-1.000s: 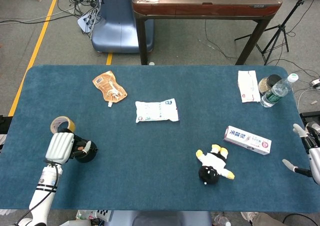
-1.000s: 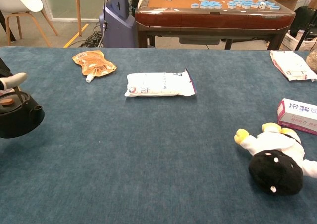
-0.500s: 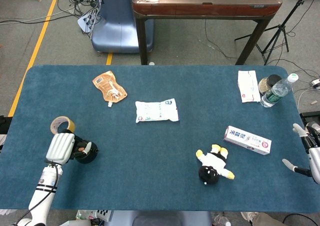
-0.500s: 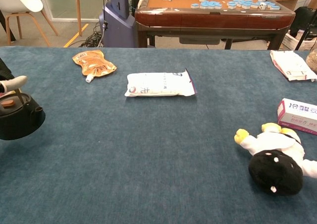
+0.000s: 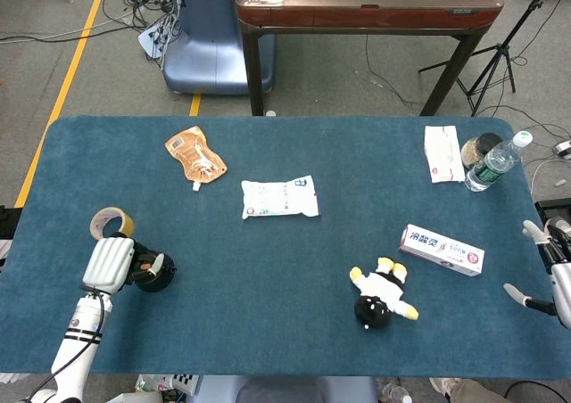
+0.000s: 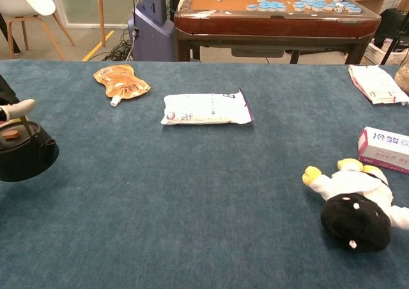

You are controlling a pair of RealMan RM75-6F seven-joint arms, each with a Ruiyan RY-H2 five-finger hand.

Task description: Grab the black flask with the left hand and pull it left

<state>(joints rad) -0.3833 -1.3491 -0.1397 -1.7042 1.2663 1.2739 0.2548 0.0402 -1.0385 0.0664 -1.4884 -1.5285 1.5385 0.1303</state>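
A blue felt-covered table (image 5: 268, 260) stands on a grey floor, with a mahjong table (image 5: 366, 2) behind it. Taking the white pouch (image 5: 280, 197) near the middle as landmark, the black flask (image 5: 153, 272) sits well to its left and nearer the robot, close to the table's left edge. The flask is upright, its squat round body just above the cloth and its brown cap (image 6: 9, 134) facing up; a small spout (image 6: 46, 143) in the chest view points right, toward the pouch. The left hand (image 5: 111, 262) is against the flask's left side, fingers curled around it and a fingertip (image 6: 18, 107) showing above the cap, gripping it. A tape roll (image 5: 110, 221) lies just behind the hand. An orange pouch (image 5: 194, 153) lies left of and behind the white pouch. Right of the white pouch and nearer the robot lie a plush toy (image 5: 382, 295) and a toothpaste box (image 5: 442, 249). The right hand (image 5: 549, 269) hangs at the far right edge, fingers spread, holding nothing.
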